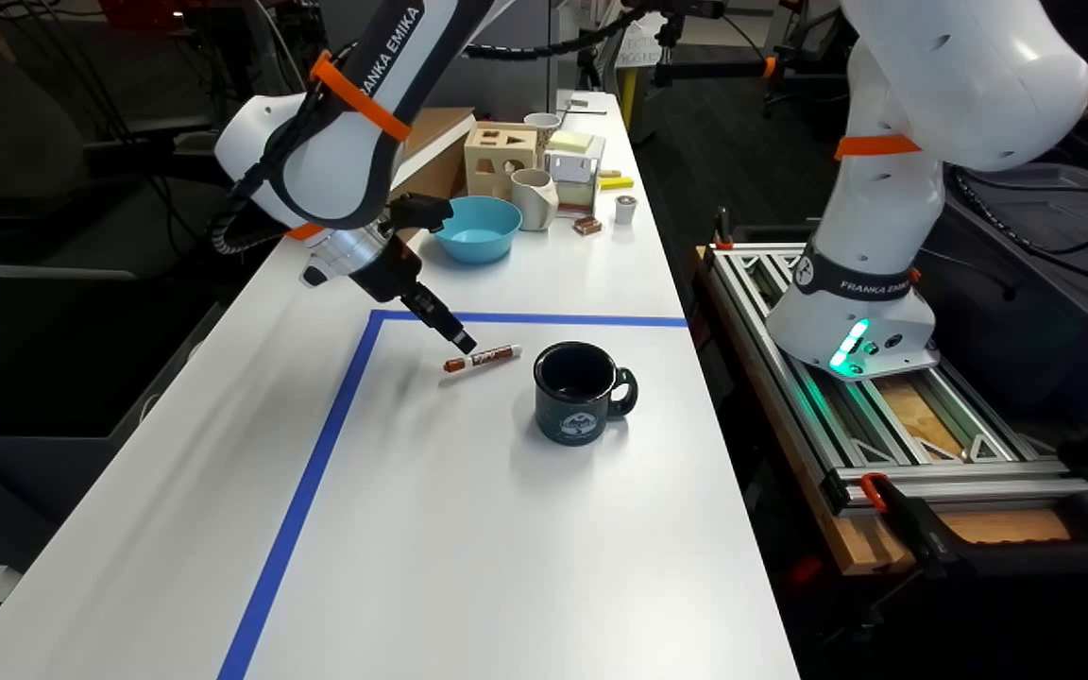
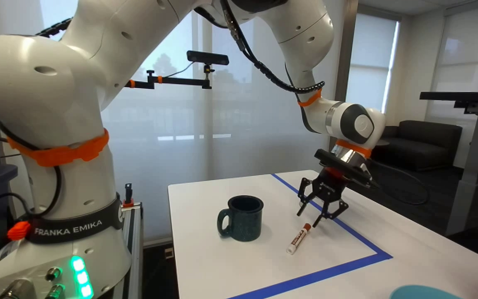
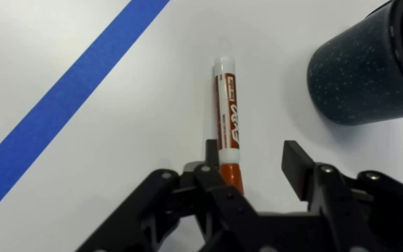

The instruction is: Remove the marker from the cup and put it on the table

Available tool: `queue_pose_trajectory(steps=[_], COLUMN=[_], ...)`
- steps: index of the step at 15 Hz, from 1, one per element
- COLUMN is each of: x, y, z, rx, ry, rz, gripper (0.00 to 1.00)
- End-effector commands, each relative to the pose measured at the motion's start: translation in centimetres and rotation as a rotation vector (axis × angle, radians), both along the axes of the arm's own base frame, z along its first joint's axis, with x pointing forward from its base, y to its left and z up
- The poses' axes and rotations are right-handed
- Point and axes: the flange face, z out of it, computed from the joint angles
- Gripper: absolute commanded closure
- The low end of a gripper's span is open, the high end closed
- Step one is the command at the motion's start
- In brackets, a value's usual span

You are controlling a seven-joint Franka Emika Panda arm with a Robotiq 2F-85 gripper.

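Observation:
The marker (image 1: 483,358), a white and red-brown stick with a red-brown cap, lies flat on the white table (image 1: 468,529). It also shows in an exterior view (image 2: 299,239) and in the wrist view (image 3: 228,108). The dark cup (image 1: 553,411) stands upright beside it, apart from it; it also shows in an exterior view (image 2: 245,222) and at the right of the wrist view (image 3: 355,73). My gripper (image 2: 306,220) is open and empty, over the cap end of the marker. In the wrist view the gripper (image 3: 252,154) has one finger overlapping the cap; contact cannot be told.
Blue tape (image 1: 317,463) outlines an area around the marker and cup. A light blue bowl (image 1: 478,231), a beige pitcher (image 1: 533,200), a wooden shape box (image 1: 497,161) and small items stand at the table's far end. The robot base (image 1: 851,312) stands beside the table.

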Motion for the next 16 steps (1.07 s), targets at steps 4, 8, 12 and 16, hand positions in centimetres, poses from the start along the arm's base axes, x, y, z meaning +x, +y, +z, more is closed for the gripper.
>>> queue_pose_trajectory(steps=[4, 8, 12, 16], x=[-3.6, -4.6, -3.6, -4.1], y=[2.0, 2.4, 2.2, 2.2], z=[8.6, 13.5, 13.5, 13.0], rx=[-0.039, -0.031, -0.037, -0.038], ry=[0.042, -0.128, -0.111, -0.112], rz=[-0.031, -0.128, -0.102, -0.105], gripper=[0.0, 0.0, 0.0, 0.0])
